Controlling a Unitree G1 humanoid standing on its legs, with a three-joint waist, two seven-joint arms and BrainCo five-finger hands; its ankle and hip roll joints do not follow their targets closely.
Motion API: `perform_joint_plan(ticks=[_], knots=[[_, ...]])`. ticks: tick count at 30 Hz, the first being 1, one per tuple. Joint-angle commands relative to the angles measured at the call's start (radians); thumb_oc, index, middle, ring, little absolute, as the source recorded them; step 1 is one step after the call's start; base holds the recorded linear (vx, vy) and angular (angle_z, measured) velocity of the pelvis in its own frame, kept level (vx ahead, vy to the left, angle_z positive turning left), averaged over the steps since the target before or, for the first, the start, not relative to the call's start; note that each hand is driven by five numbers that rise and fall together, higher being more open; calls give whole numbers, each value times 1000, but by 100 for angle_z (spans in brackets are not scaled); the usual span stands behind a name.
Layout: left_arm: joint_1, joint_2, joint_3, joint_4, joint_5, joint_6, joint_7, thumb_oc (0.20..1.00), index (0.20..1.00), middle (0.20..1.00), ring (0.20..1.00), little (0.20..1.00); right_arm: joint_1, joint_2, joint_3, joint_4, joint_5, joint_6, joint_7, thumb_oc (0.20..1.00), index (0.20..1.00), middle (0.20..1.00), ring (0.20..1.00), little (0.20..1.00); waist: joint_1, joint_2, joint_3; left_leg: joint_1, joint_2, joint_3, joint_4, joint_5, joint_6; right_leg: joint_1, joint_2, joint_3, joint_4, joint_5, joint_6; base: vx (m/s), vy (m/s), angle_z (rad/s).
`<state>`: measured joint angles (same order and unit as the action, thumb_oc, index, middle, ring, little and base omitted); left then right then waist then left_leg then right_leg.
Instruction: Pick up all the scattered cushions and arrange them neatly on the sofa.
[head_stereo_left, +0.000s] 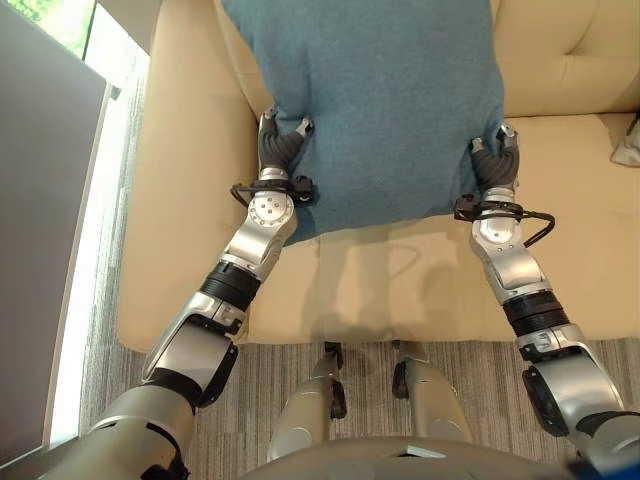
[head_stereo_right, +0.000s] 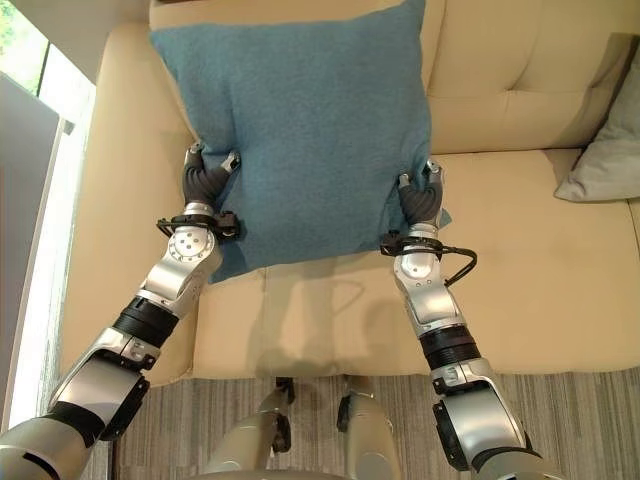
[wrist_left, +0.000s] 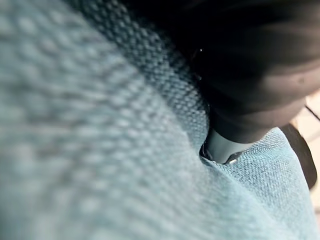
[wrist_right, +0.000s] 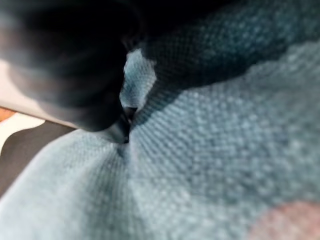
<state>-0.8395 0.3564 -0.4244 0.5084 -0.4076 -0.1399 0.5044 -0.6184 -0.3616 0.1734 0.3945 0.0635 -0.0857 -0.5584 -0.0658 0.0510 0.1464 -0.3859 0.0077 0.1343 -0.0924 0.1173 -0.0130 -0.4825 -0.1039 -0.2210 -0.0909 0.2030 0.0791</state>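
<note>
- You are looking down at a large teal cushion (head_stereo_right: 300, 130) held up between both robot hands over the cream sofa (head_stereo_right: 560, 290), its top edge reaching the sofa's backrest (head_stereo_right: 520, 80).
- Your left hand (head_stereo_right: 205, 178) clamps the cushion's left edge: the thumb and a finger show on the front of the fabric, and the rest of the hand is in plain view at the edge.
- Your right hand (head_stereo_right: 420, 195) pinches the right edge the same way, with dark-tipped fingers showing on the front of the cloth low on that side.
- In the left wrist view the woven teal fabric (wrist_left: 100, 130) lies right against the camera, and it puckers into a fold where the dark ribbed cover (wrist_left: 260, 75) of the hand presses into it.
- The right wrist view shows the same weave gathered into a crease beside that hand's dark cover (wrist_right: 65, 65), so both hands are closed on the cushion.
- The cushion's lower edge hangs over the seat (head_stereo_right: 330, 310) near the sofa's left armrest (head_stereo_right: 110, 200); the lower left corner droops past your left wrist.
- Whether that bottom edge touches the seat cannot be told from these views.
- A second, grey cushion (head_stereo_right: 605, 150) leans at the far right of the sofa, where seat meets backrest, well apart from the teal one.
- Grey carpet (head_stereo_right: 200, 420) runs along the front of the sofa.
</note>
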Motion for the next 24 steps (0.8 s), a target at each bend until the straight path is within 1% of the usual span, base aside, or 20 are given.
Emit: perform_joint_plan(ticks=[1, 3, 4, 7, 8, 10, 11, 13, 14, 15, 18, 20, 24], knots=[[-100, -31, -95, -60, 139, -126, 32, 200, 200, 200, 200, 200, -145, 53, 84, -118, -108, -130, -55, 200, 200, 200, 200, 200, 4, -19, -82, -35, 18, -24, 5, -19, -84, 7, -24, 3, 4, -36, 155, -11, 23, -14], [-144, -36, -105, -66, 178, -137, 66, 200, 200, 200, 200, 200, -186, 49, 79, -128, -138, -141, -94, 200, 200, 200, 200, 200, 1, -16, -82, -55, 17, -23, 5, -15, -84, -15, -27, 8, 4, -31, 157, -7, 30, -16], [-184, -50, -103, -78, 213, -149, 112, 200, 200, 200, 200, 200, -224, 38, 74, -137, -184, -152, -147, 200, 200, 200, 200, 200, -2, -13, -85, -78, 15, -26, 5, -12, -87, -44, -30, 11, 4, -27, 159, -6, 27, -10], [-230, -63, -115, -36, 239, -146, 138, 200, 200, 200, 200, 200, -266, 18, 79, -121, -221, -153, -185, 200, 200, 200, 200, 200, -5, -11, -90, -99, 13, -29, 5, -8, -90, -67, -35, 11, 4, -22, 161, 0, 6, -1], [-298, -65, -136, 23, 232, -143, 142, 200, 200, 200, 200, 200, -323, 9, 85, -87, -221, -148, -214, 200, 200, 200, 200, 200, -9, -8, -93, -125, 10, -27, 5, -5, -94, -94, -37, 12, 4, -16, 163, 0, 0, 0], [-354, -62, -153, 85, 212, -141, 131, 200, 200, 200, 200, 200, -379, -1, 96, -39, -207, -142, -230, 200, 200, 200, 200, 200, -9, -7, -92, -144, 11, -28, 5, 0, -96, -112, -38, 12, 4, -12, 163, 0, 0, 0], [-415, -61, -174, 157, 184, -135, 116, 200, 200, 200, 200, 200, -437, -5, 110, 15, -185, -135, -238, 200, 200, 200, 200, 200, -9, -8, -90, -163, 12, -29, 5, 7, -100, -130, -38, 16, 4, -8, 165, 0, 0, 0], [-504, -40, -202, 274, 166, -120, 91, 200, 200, 200, 200, 200, -538, -19, 136, 103, -150, -128, -253, 200, 200, 200, 200, 200, -7, -5, -84, -199, 14, -28, 5, 16, -103, -167, -40, 19, 4, 1, 167, 0, 0, 0], [-508, -40, -202, 277, 165, -121, 90, 200, 200, 200, 200, 200, -543, -19, 136, 107, -149, -130, -253, 200, 200, 200, 200, 200, -7, -5, -84, -201, 14, -28, 5, 16, -102, -170, -40, 19, 4, 2, 167, 0, 0, 0], [-557, -27, -211, 337, 144, -113, 75, 200, 200, 200, 200, 200, -598, -30, 151, 163, -125, -123, -263, 200, 200, 200, 200, 200, -4, -5, -82, -224, 17, -31, 5, 23, -106, -191, -41, 21, 4, 7, 170, 0, 0, 0], [-648, 14, -243, 434, 132, -99, 45, 200, 200, 200, 200, 200, -705, -68, 195, 266, -88, -112, -257, 200, 200, 200, 200, 200, 5, -1, -78, -271, 17, -32, 5, 37, -109, -241, -40, 27, 4, 17, 177, 0, 0, 0], [-663, 26, -243, 444, 128, -96, 43, 200, 200, 200, 200, 200, -728, -77, 207, 285, -77, -109, -254, 200, 200, 200, 200, 200, 8, 0, -79, -287, 19, -33, 5, 41, -110, -259, -40, 29, 4, 21, 179, -16, -2, -5], [-724, 56, -259, 524, 136, -83, 33, 200, 200, 200, 200, 200, -794, -96, 258, 396, -20, -98, -227, 200, 200, 200, 200, 200, 16, 3, -78, -360, 15, -37, 5, 60, -115, -337, -38, 37, 4, 32, 183, -29, -1, -2]])
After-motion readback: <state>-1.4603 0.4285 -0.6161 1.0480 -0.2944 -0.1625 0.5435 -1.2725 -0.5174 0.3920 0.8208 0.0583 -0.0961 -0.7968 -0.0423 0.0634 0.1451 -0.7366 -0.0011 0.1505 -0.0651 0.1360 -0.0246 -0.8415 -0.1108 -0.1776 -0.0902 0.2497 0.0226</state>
